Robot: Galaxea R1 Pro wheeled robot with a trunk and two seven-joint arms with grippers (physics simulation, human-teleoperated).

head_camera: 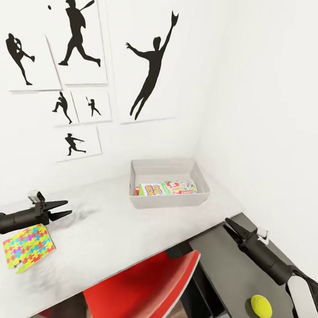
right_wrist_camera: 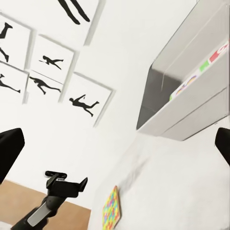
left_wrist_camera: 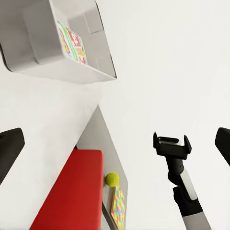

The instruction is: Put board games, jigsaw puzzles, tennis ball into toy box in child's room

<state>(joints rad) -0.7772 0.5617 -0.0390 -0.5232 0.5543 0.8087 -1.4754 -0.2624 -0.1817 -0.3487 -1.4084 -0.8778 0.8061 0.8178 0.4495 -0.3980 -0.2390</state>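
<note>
Your toy box (head_camera: 169,184), a shallow light grey bin, sits at the far corner of the pale surface (head_camera: 124,233) and holds printed board games (head_camera: 168,187) lying flat. One jigsaw puzzle (head_camera: 27,246) lies near the left edge, under your left pincer (head_camera: 64,209), fingers apart and empty. The tennis ball (head_camera: 260,306) rests on the lower dark section, near your right pincer (head_camera: 229,225), also spread.
</note>
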